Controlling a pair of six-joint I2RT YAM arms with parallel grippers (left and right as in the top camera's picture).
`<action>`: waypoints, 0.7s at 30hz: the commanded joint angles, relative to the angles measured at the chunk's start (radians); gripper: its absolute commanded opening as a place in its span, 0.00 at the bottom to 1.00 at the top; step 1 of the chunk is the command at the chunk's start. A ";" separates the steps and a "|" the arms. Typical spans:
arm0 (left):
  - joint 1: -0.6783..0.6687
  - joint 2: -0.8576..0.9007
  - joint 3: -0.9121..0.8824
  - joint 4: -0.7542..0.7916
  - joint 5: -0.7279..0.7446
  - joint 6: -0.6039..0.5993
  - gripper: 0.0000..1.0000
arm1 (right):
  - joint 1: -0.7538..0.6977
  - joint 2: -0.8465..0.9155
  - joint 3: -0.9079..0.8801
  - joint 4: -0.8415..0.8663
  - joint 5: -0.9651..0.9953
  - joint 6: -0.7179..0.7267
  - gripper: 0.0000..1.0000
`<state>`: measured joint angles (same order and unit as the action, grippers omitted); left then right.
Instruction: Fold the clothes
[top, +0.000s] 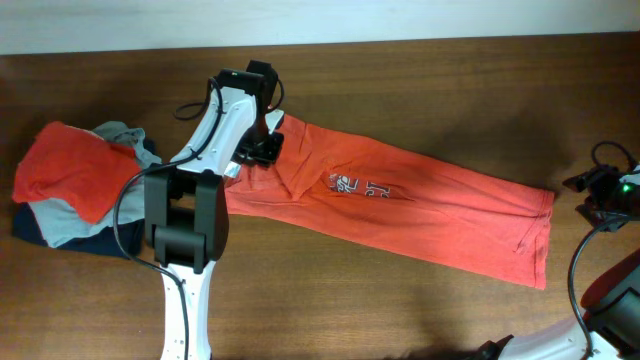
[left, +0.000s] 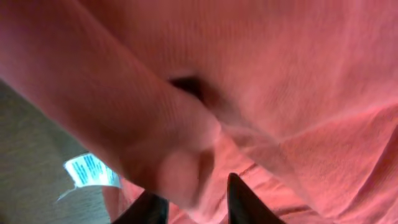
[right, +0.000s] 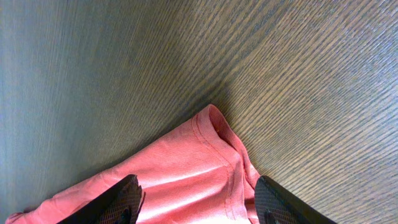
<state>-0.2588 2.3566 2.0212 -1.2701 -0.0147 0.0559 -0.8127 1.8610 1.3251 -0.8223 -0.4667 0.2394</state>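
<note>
Right now my left gripper (top: 262, 148) sits on the collar end of the orange-red T-shirt (top: 430, 205). Its fingers (left: 242, 199) pinch a raised fold of the cloth between them, and the white neck tag (left: 90, 171) shows just beside that fold in the left wrist view.

The shirt lies on the wooden table (top: 400, 310) as one long, narrow strip. Its long axis runs on a slant from the collar under my left arm, past the chest lettering (top: 362, 187), to the hem at the far right.

That hem end is the one nearest my right gripper (right: 198, 183), whose fingers stand spread wide with a corner of the hem lying between them (over the cloth rather than on it, as far as I can tell). So each arm has its own end of the strip. I judge the coming fold will go along that long axis, one end carried toward the other, which calls for my right fingers to take the hem first.

A pile of smaller clothes (top: 70, 185), orange-red over grey-blue and navy, lies apart from the shirt, on the far side of my left arm.
</note>
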 joint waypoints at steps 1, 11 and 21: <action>0.004 0.007 -0.007 0.043 -0.012 -0.003 0.15 | 0.001 -0.023 0.016 -0.005 -0.024 0.002 0.64; 0.003 -0.127 0.109 -0.191 0.039 -0.019 0.01 | 0.001 -0.023 0.016 -0.005 -0.024 0.002 0.64; 0.004 -0.286 0.125 -0.240 0.041 -0.017 0.00 | 0.001 -0.023 0.016 -0.004 -0.024 0.002 0.64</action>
<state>-0.2588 2.0708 2.1464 -1.4960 0.0120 0.0475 -0.8127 1.8610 1.3251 -0.8268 -0.4774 0.2394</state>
